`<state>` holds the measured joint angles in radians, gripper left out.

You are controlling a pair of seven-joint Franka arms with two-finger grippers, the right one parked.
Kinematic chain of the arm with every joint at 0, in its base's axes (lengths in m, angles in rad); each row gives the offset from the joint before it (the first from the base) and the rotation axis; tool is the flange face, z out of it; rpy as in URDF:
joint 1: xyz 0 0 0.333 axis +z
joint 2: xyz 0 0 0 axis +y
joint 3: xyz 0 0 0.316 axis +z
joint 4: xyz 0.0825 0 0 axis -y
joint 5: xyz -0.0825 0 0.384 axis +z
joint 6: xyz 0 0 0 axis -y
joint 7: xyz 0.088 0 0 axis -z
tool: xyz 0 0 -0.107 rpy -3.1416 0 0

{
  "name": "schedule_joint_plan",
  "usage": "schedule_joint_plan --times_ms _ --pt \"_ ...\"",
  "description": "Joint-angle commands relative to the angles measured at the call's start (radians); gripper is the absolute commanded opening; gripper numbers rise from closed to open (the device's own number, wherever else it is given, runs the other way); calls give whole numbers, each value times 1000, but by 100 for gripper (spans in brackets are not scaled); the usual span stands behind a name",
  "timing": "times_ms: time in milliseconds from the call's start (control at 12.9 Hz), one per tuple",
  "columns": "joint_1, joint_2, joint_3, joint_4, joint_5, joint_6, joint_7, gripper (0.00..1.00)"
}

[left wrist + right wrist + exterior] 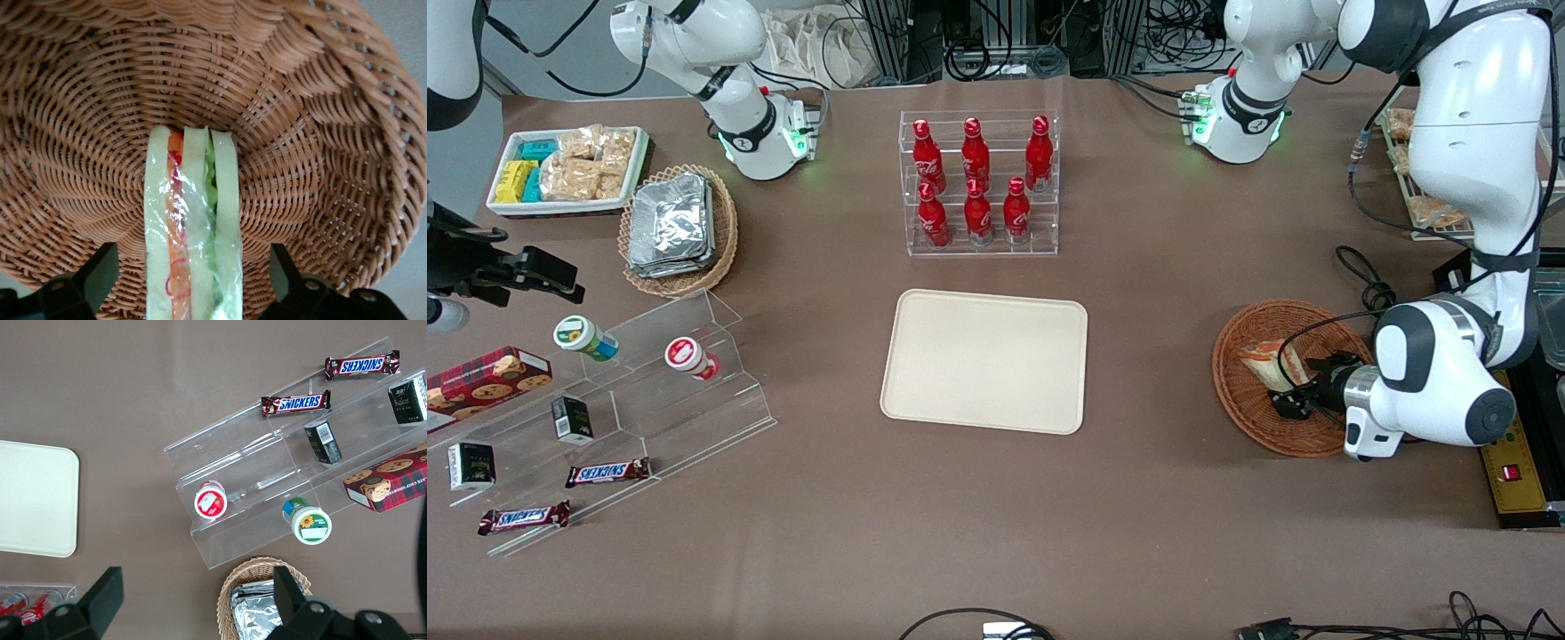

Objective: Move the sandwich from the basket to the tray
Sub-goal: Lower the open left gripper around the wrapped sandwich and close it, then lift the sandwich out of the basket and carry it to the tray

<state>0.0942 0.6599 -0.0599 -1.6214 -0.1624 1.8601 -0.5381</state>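
Because the sandwich [1264,363] lies inside the basket [1238,391], the gripper [1294,402] reaches low into the bowl from the working arm's end of the tabletop [1138,498], right against the wedge. The tray [985,360] waits bare, well apart from the gripper, toward the parked arm.

Seen from the left wrist, the gripper [193,293] is spread wide, its fingers [100,273] either side of the sandwich [193,247] with gaps showing, so nothing looks clamped; the basket [320,133] weave fills the background, suiting a squeeze across the bread faces.
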Motion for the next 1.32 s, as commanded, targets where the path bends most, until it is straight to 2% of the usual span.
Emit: schedule_joint_plan --times_ms 0,155,232,310,464,542,774,1006,1238 --pt "-4 23 -3 -9 -17 11 -13 100" --pt "-4 24 -3 -15 -17 11 -13 98" --pt "-4 24 -3 -20 -17 11 -13 90" --pt "-4 23 -3 -20 -17 11 -13 78" --pt "-4 17 -3 -20 -16 8 -11 47" --pt "-4 11 -3 -18 -16 2 -11 36" --pt "-4 -48 -3 -3 -14 -54 0 29" --pt "-5 -130 -9 29 -11 -150 9 30" --pt "-7 -198 -81 44 0 -156 44 33"
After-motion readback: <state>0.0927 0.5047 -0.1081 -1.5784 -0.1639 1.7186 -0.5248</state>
